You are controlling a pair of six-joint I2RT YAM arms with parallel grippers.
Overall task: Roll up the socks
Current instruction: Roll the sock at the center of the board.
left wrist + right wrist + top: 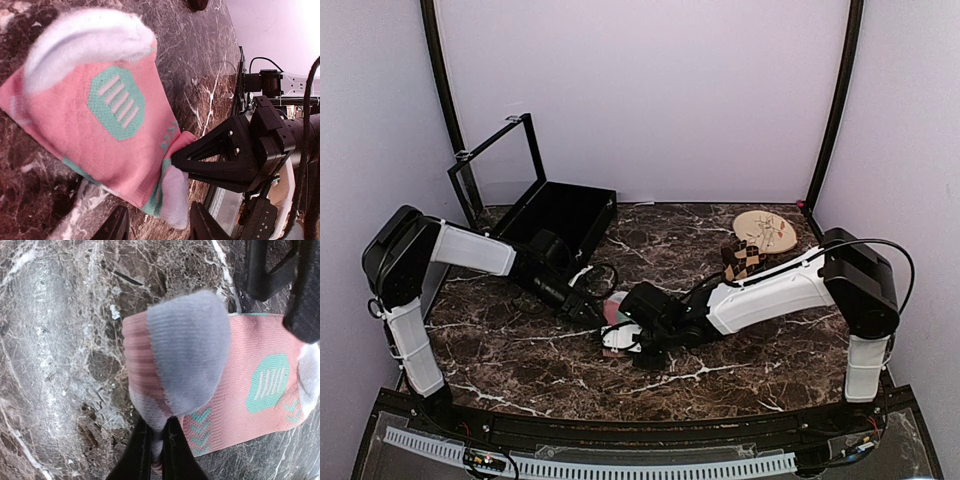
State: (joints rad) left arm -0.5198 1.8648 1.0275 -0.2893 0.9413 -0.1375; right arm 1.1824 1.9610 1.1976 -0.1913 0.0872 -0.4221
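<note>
Pink sock (616, 322) w/ teal marks lies on the marble bench (740, 370), approx 7 o'clock from bench centre, btwn the two arms. R end effector (157, 440) comes in from 3 o'clock. Its fingers are pinched tight on the sock's edge, and the grey-white end stands lifted and curled over the pink body. L end effector (159, 227) reaches in from 10 o'clock. Its fingers are spread wide w/ nothing clamped, and the sock's lifted white end sits just above the gap. In the L wrist view the R end effector's black finger bites the sock's side at 3 o'clock, right by that end. The rest of the sock lies flat on the bench, teal badge facing up.

Black box (565, 212) sits at 10 o'clock, lid upright. Wooden disc (765, 231) sits at 2 o'clock, w/ a checked cloth (744, 260) just beside it at its 7 o'clock, well apart from the pink sock.
</note>
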